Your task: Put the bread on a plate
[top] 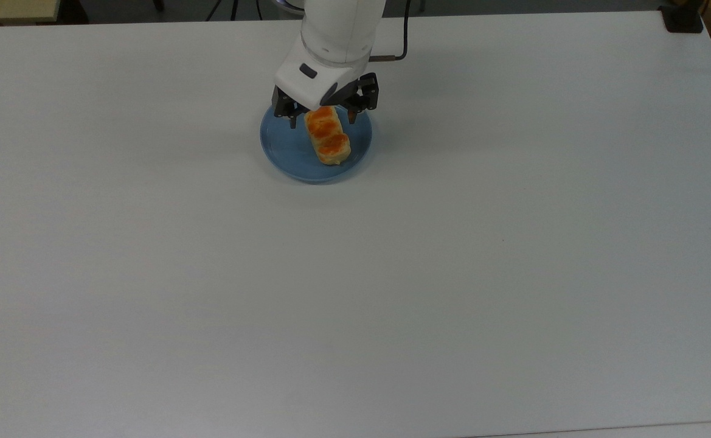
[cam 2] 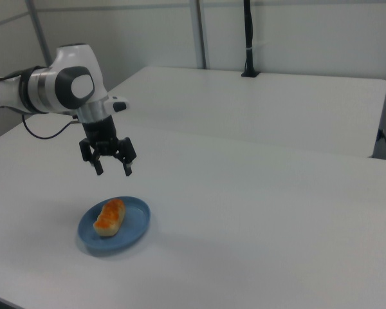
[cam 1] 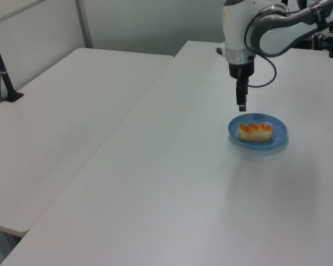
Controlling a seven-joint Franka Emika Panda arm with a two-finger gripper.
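Bread (top: pixel 327 135): one small oblong pastry, pale tan sides, glossy orange-brown patches on top. Lies flat inside the plate (top: pixel 282 143), free of the gripper. In the top view its long axis runs from the plate's upper middle toward the lower right; in the right view it sits toward the plate's left half (cam 2: pixel 109 216).

Plate: round, shallow, light blue, raised rim. Rests on the bench (top: pixel 452 255) in the upper middle of the top view; in the left view it lies at the right (cam 1: pixel 277 126).

Gripper (cam 2: pixel 112 166): black, two-fingered, on a white Franka arm (cam 1: pixel 277 33). Fingers apart, nothing between them. Hangs above the plate, clear of the bread; the right view shows open air between fingertips and pastry. Points straight down in the left view (cam 1: pixel 241 105).

Bench: white, matte, wide. A second white table (cam 1: pixel 61 111) adjoins it on the left view's left.

Cable (top: pixel 399 36): black, runs from the arm's wrist.
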